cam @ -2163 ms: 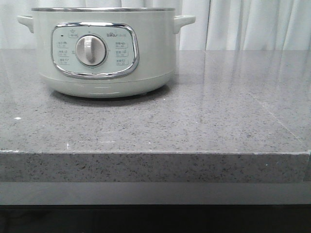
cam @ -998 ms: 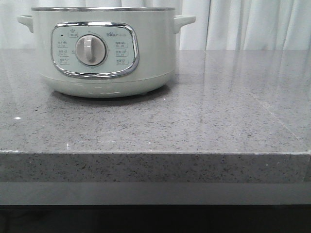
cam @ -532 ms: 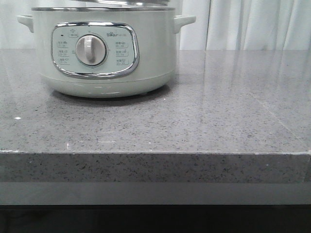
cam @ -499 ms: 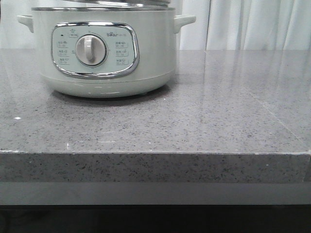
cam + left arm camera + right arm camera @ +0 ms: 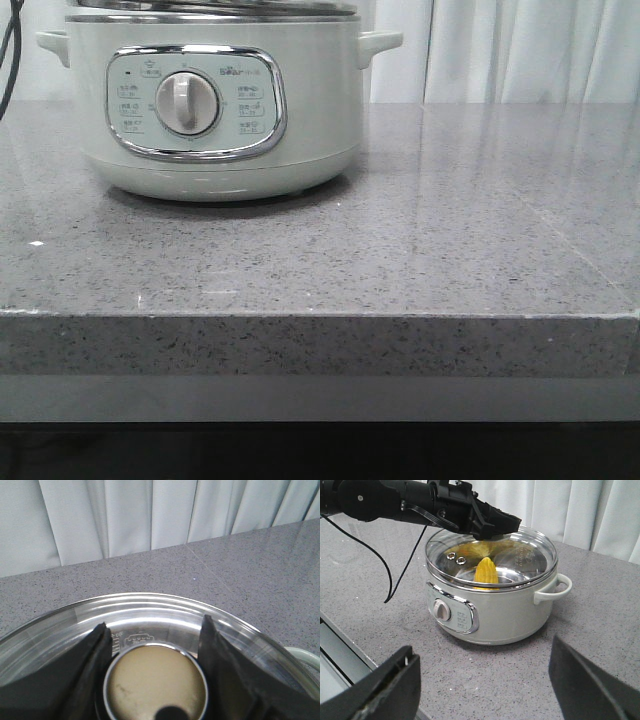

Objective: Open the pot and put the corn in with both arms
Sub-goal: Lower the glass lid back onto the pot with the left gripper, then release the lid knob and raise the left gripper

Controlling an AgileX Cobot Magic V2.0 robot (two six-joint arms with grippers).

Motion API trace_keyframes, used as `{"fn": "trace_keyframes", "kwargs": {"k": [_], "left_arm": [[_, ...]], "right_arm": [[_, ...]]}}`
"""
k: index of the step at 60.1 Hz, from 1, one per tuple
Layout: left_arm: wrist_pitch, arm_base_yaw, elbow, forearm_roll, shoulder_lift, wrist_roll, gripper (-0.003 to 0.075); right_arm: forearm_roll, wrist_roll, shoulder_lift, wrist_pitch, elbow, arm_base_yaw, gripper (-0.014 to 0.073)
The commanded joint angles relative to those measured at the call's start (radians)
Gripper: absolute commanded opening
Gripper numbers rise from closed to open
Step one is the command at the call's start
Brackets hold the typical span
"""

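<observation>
The corn (image 5: pixel 485 570) lies inside the pot (image 5: pixel 492 602), under the glass lid (image 5: pixel 520 560), so the job looks nearly finished. My left gripper (image 5: pixel 155 645) straddles the lid knob (image 5: pixel 156 684); whether it clamps, I cannot tell. My right gripper (image 5: pixel 485 680) hangs apart, well back.

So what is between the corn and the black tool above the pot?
The glass lid. In the right wrist view, the corn lies under it, inside the pot; the left tool is above.
</observation>
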Motion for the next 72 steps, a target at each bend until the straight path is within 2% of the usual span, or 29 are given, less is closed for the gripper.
{"fn": "trace_keyframes", "kwargs": {"k": [1, 21, 28, 33, 37, 50, 56, 63, 72], "left_arm": [[-0.125, -0.006, -0.05, -0.013, -0.046, -0.001, 0.0188], [-0.058, -0.006, -0.05, -0.028, -0.043, -0.001, 0.0197], [-0.037, -0.006, -0.05, -0.028, -0.043, -0.001, 0.027], [-0.037, -0.006, -0.05, -0.028, -0.043, -0.001, 0.037], [-0.037, -0.006, -0.05, -0.028, -0.043, -0.001, 0.0423], [-0.012, -0.006, -0.05, -0.018, -0.097, -0.001, 0.043], [0.046, -0.006, -0.05, 0.003, -0.159, -0.001, 0.043], [0.18, -0.006, -0.05, 0.062, -0.261, -0.001, 0.0429], [0.359, -0.006, -0.043, 0.065, -0.408, -0.001, 0.0429]], "right_arm": [[0.007, -0.002, -0.003, -0.081, -0.024, -0.002, 0.0552], [0.007, -0.002, -0.003, -0.081, -0.024, -0.002, 0.0552], [0.007, -0.002, -0.003, -0.081, -0.024, -0.002, 0.0552], [0.007, -0.002, -0.003, -0.081, -0.024, -0.002, 0.0552], [0.007, -0.002, -0.003, -0.081, -0.024, -0.002, 0.0552], [0.007, -0.002, -0.003, -0.081, -0.024, -0.002, 0.0552], [0.007, -0.002, -0.003, -0.081, -0.024, -0.002, 0.0552], [0.007, -0.002, -0.003, -0.081, -0.024, -0.002, 0.0552], [0.007, -0.002, -0.003, -0.081, -0.024, -0.002, 0.0552]]}}
